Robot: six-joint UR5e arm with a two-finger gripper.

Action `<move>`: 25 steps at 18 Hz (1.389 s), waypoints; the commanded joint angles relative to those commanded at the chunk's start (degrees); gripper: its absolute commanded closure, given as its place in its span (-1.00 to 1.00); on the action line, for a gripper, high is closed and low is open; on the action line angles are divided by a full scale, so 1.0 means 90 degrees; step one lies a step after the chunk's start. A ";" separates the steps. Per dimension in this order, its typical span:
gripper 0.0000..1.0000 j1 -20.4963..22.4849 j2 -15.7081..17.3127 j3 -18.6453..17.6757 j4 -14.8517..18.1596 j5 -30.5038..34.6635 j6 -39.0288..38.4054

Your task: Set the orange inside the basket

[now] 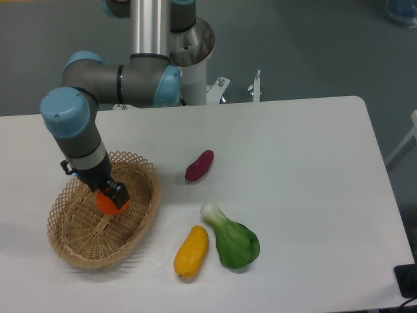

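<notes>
End effector [109, 198] opening around orange [109, 203], over middle of basket [140, 222] at surface's [306, 163] left. Right of basket: purple vegetable [199, 165], yellow fruit [191, 251], leafy green [231, 239].

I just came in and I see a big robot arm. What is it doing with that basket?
The arm's two-finger gripper is opening around a small round bright orange fruit over the inside of the oval tan woven wicker basket. It is letting go now. A dark purple oblong vegetable, a yellow mango-like fruit and a leafy green bok choy lie on the white table.
</notes>
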State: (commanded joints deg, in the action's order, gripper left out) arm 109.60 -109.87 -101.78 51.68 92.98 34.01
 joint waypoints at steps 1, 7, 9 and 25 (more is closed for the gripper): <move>-1.00 0.0000 0.0029 0.0019 -0.0019 0.0116 0.0029; -1.00 0.1032 0.0449 0.0127 -0.0224 0.0850 0.0059; -1.00 0.1608 0.0449 0.0127 -0.0254 0.0860 0.0088; -1.00 0.4941 -0.0429 0.1035 -0.0195 -0.0146 0.3192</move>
State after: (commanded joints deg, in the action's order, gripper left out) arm 154.07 -113.73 -92.47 49.92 91.67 62.74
